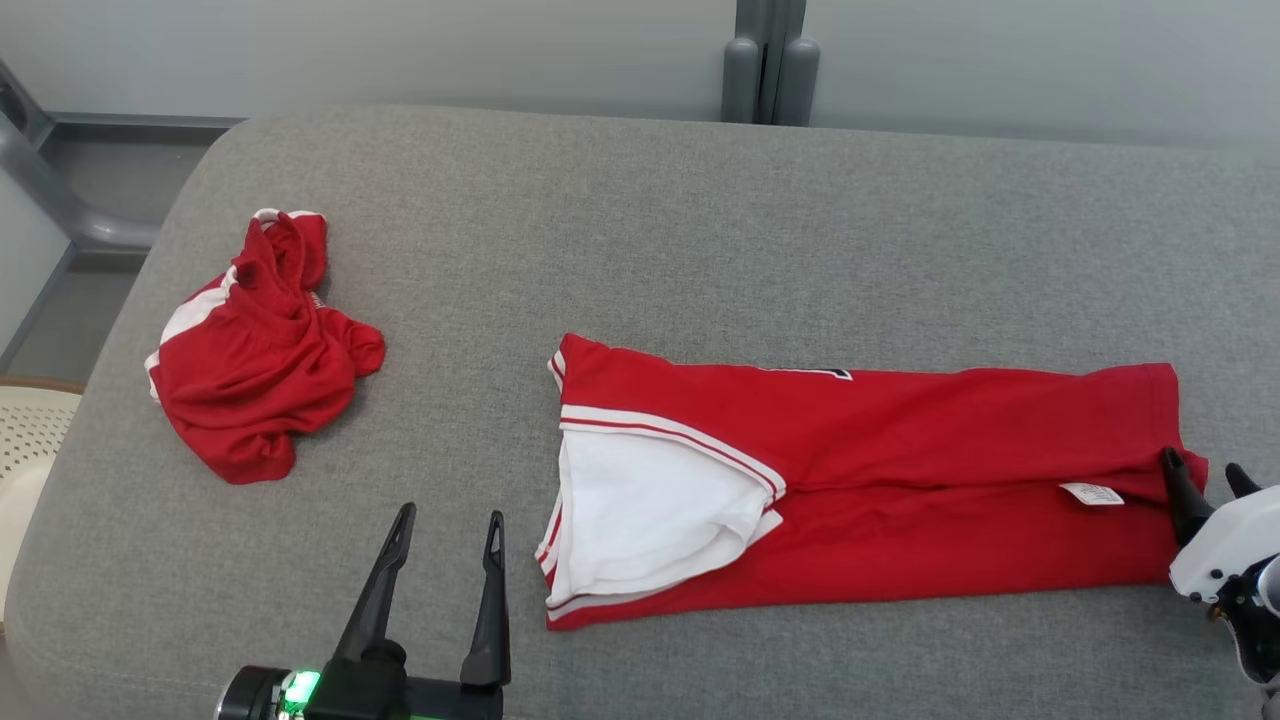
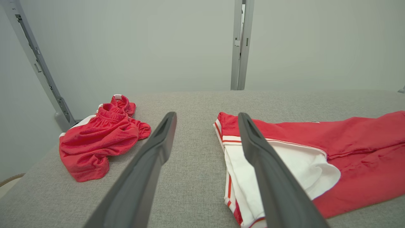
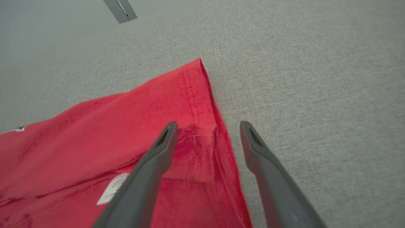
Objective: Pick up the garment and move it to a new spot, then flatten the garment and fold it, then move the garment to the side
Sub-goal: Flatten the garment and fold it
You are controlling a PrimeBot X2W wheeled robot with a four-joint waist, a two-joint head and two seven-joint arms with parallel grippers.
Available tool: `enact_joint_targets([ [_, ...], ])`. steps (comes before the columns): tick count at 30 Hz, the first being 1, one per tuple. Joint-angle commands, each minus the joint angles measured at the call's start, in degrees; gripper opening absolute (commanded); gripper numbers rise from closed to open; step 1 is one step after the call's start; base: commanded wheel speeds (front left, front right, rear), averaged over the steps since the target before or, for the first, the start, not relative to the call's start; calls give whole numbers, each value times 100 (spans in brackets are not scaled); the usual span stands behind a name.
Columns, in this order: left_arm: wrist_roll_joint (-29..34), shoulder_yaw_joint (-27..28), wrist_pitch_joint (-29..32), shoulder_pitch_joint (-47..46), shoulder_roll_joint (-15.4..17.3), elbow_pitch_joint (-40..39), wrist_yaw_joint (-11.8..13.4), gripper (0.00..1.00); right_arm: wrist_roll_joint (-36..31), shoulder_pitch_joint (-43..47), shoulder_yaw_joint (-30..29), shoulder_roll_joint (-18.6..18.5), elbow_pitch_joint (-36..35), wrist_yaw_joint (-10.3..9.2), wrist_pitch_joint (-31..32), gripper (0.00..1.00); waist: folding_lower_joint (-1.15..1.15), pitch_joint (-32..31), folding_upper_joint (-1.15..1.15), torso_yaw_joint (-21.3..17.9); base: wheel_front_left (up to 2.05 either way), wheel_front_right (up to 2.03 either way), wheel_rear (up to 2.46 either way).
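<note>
A red garment (image 1: 900, 430) with white, red-striped trim lies folded into a long band across the middle and right of the grey surface. Its white inner part (image 1: 650, 510) faces up at the left end, and a white label (image 1: 1092, 493) shows near the right end. My left gripper (image 1: 450, 515) stands open near the front edge, just left of the garment's (image 2: 364, 148) white end, with nothing between its fingers (image 2: 206, 117). My right gripper (image 1: 1200, 465) is open over the garment's (image 3: 95, 133) right hem, the hem's edge lying between its fingers (image 3: 208, 125).
A second red and white garment (image 1: 255, 370) lies crumpled at the far left (image 2: 98, 142). The grey padded table (image 1: 700, 220) ends in a rounded left edge. A pale perforated seat (image 1: 25, 440) stands beyond it. A grey post (image 1: 770, 60) rises behind.
</note>
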Motion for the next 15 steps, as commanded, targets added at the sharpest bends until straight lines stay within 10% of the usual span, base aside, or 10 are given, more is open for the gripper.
enact_joint_targets([
  [1,71,22,-15,-77,-32,2,-55,100,-52,-84,31,-56,112,0,123,100,0,118,0,71,0,0,0],
  [7,149,105,-15,-89,-113,-32,-167,100,7,-9,194,-26,428,0,602,100,0,211,0,148,0,0,0],
  [11,162,154,-15,-94,-134,-79,-195,100,162,94,299,1,391,0,694,0,0,291,0,118,0,0,0],
  [15,207,173,-15,-142,-150,-103,-249,100,150,0,286,-162,355,-13,509,0,0,383,0,40,0,0,0],
])
